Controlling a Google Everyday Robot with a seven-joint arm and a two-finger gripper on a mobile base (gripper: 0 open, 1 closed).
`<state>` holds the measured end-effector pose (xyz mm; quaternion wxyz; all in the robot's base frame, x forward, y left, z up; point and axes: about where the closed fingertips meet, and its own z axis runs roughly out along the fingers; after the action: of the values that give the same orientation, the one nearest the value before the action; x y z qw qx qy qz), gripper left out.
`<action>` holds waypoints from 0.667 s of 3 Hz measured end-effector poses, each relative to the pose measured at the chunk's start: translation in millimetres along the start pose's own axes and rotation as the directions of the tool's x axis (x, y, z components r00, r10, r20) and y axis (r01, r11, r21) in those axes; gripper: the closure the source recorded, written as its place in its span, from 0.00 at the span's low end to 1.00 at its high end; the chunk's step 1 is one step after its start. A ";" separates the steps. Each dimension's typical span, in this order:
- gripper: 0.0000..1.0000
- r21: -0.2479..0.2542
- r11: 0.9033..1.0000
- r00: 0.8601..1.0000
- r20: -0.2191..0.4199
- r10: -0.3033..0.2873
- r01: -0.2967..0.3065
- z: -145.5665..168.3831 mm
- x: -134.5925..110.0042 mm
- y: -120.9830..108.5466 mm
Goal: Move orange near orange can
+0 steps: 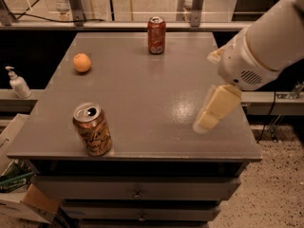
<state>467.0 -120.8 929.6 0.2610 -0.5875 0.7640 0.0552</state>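
Observation:
The orange lies on the grey table at the far left. The orange can stands upright near the front left edge, its silver top open. The two are well apart. My gripper hangs over the right part of the table, under the white arm that comes in from the upper right. It is far from both the orange and the orange can and holds nothing that I can see.
A red can stands upright at the back middle of the table. A white pump bottle sits on a ledge to the left. Cardboard boxes lie on the floor at the lower left. Drawers sit under the tabletop.

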 end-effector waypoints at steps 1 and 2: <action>0.00 0.011 1.000 0.996 0.094 0.000 -0.001 32.6 -40.0 4.4; 0.00 0.015 1.000 0.995 0.096 0.002 -0.004 31.7 -40.2 4.1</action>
<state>480.8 -72.2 920.2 0.3018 -0.5810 0.7518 0.0781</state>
